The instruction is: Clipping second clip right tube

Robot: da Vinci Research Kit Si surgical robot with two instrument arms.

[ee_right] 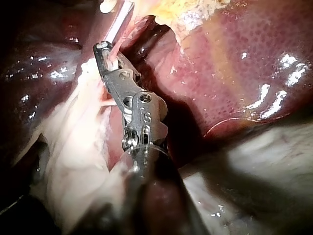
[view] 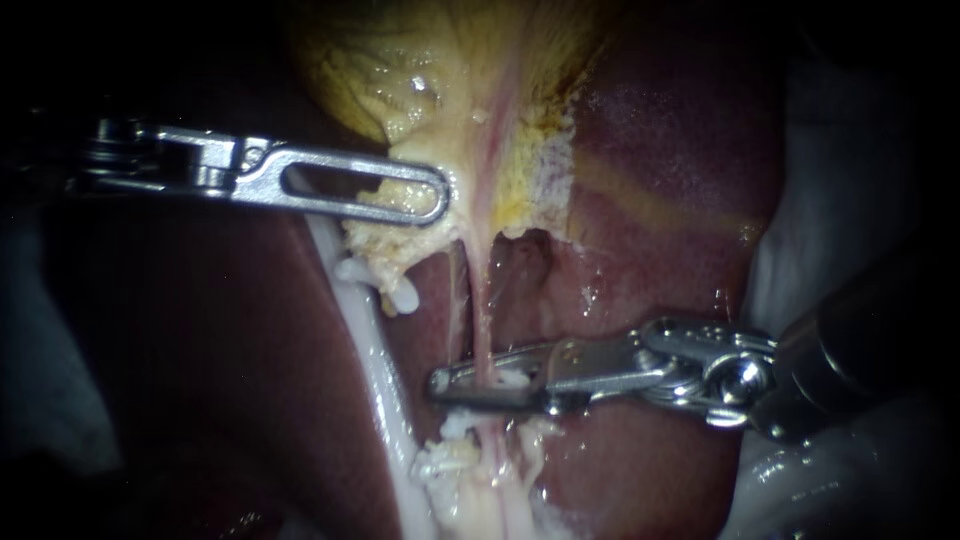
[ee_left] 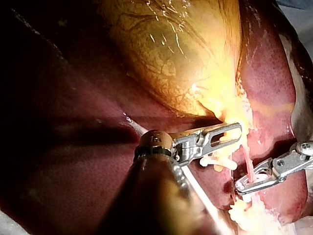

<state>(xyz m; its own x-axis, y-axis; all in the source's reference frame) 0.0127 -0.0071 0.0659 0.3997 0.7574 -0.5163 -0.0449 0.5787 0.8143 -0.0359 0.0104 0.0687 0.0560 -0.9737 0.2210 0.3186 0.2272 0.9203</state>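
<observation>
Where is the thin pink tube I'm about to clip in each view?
Endoscope view: the pink tube runs down the middle from the gallbladder and passes between the jaws of the right instrument.
Left wrist view: the pink tube lies just beyond the left instrument, dropping into the right instrument.
Right wrist view: the pink tube is straight ahead, between the right instrument's jaws.
Shared landmark: the right instrument's jaws, either side of the tube.

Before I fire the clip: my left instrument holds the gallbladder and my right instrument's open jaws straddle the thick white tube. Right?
Not quite. In the endoscope view the right instrument has its open jaws astride the thin pink tube, not the thick white tube, which runs clear beside it. The left instrument does hold the gallbladder.
</observation>
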